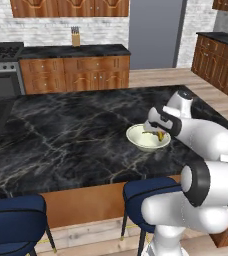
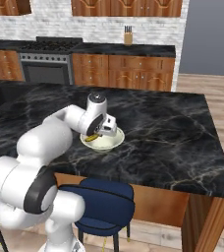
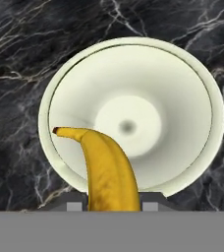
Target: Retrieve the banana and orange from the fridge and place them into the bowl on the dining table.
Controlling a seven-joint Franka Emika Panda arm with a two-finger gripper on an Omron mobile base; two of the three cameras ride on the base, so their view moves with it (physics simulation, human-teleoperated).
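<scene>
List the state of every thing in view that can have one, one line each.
banana: held in the shut pincer, hanging over the bowl, not yet released.
bowl: upright on the dining table, nothing lying in it yet.
dining table: carries the bowl.
stools: tucked at the table's near edge, unoccupied.

Kitchen: stove (image 1: 3, 67), wooden cabinets (image 1: 73, 74)
</scene>
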